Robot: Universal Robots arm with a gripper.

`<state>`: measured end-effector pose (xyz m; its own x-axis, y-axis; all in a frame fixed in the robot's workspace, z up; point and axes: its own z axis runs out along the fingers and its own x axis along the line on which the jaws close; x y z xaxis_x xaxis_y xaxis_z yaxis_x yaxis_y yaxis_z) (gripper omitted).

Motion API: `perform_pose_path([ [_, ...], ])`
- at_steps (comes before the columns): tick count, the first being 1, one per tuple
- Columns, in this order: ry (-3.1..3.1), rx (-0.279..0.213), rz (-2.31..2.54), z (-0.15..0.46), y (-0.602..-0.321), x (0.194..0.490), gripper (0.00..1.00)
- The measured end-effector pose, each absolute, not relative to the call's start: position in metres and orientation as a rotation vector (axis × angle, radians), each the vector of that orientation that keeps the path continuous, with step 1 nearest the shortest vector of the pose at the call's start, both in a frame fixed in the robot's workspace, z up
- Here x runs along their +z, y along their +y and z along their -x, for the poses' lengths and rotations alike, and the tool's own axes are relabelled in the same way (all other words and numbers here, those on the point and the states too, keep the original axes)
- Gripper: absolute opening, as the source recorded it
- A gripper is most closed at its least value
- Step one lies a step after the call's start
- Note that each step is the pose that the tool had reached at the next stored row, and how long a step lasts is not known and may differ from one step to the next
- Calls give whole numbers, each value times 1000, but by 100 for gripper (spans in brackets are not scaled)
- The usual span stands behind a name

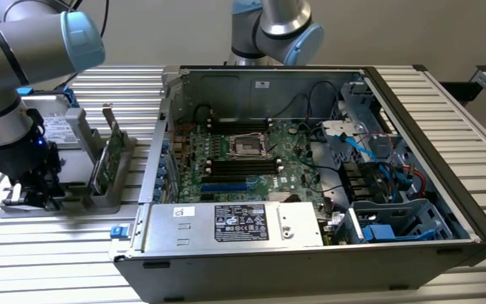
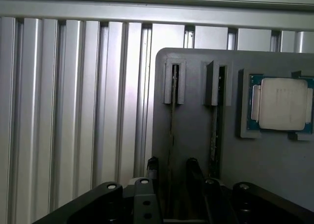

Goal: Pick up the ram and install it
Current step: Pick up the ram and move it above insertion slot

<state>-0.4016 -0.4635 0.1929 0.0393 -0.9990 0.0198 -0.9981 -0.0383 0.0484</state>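
wrist view: ram [image 2: 172, 116] stands edge-on between the spread gripper [image 2: 171, 167] fingers.

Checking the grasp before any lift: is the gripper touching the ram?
Apart. In the wrist view the gripper has its open fingers straddling the edge-on ram, with grey holder showing on both sides.

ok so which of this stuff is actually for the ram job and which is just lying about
For the job: the ram, edge-on in the grey holder; the tool, open astride it; the motherboard's memory slots in the open computer case.
Just lying about: the square processor chip; the expansion card with its metal bracket; the power supply; the blue cables.
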Motion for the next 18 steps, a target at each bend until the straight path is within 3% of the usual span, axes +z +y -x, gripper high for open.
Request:
perform_pose_path([
  [12, -2146, -32, -2225, 402, -463, 193, 36],
  [15, -2146, -32, -2225, 402, -463, 193, 22],
  [18, -2146, -32, -2225, 402, -463, 193, 14],
])
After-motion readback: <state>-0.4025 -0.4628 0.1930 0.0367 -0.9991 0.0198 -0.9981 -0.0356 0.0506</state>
